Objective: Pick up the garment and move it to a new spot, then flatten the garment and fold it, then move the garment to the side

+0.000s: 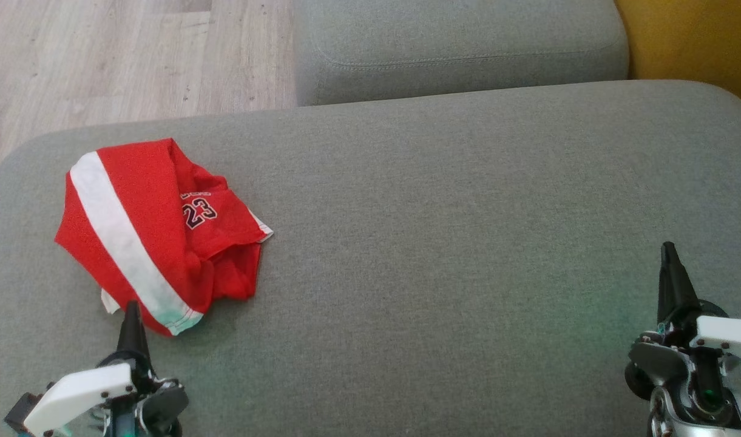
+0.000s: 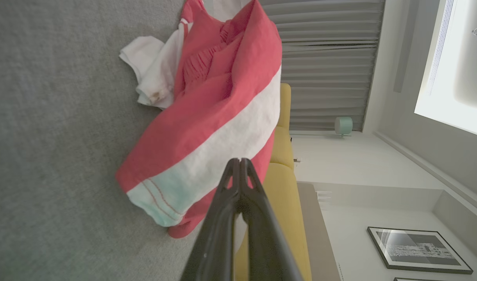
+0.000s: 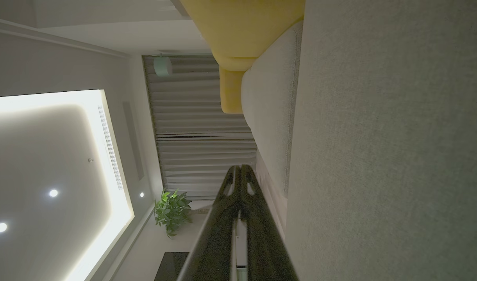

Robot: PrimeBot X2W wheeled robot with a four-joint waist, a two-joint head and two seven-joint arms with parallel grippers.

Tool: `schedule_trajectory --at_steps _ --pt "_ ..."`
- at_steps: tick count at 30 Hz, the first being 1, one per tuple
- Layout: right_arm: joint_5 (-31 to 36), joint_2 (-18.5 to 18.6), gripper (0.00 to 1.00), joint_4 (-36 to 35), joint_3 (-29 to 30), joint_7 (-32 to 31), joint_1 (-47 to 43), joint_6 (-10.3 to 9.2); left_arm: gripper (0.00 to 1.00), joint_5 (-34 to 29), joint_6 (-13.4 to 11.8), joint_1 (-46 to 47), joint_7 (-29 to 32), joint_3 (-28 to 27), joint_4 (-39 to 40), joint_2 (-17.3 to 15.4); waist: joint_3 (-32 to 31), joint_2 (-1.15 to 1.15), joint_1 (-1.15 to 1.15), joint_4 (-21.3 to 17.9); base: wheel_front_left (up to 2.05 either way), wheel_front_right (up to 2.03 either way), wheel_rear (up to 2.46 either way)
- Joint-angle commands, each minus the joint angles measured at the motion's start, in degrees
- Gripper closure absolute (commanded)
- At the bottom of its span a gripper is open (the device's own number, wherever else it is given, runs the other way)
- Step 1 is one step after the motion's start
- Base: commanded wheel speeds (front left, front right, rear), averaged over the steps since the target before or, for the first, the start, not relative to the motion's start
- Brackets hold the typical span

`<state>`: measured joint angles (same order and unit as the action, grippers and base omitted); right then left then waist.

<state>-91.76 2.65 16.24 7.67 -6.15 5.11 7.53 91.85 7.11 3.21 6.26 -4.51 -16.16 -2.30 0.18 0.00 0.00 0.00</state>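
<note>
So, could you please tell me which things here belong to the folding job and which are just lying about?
Belongs to the job: red garment, crumpled; grey seat cushion under it; left gripper, shut; right gripper, shut.
Just about: yellow sofa, wood floor, potted plant, framed picture.

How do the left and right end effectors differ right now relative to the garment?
The left end effector sits at the red garment's near edge; the right end effector hangs far off over bare grey cushion. The left points at the white stripe, the right at no fabric. Both are shut and hold nothing.
</note>
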Motion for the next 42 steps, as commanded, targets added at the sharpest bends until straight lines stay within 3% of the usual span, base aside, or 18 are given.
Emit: schedule_trajectory --at_steps 1,42 --pt "-0.4 0.2 1.0 -2.2 -1.2 -0.3 1.1 -0.04 1.0 0.3 0.4 3.0 0.2 -2.0 2.1 -0.6 0.0 0.0 0.0 0.0 0.0 0.0 0.0" --pt "-0.4 0.2 1.0 -2.2 -1.2 -0.3 1.1 -0.04 1.0 0.3 0.4 3.0 0.2 -2.0 2.1 -0.6 0.0 0.0 0.0 0.0 0.0 0.0 0.0"
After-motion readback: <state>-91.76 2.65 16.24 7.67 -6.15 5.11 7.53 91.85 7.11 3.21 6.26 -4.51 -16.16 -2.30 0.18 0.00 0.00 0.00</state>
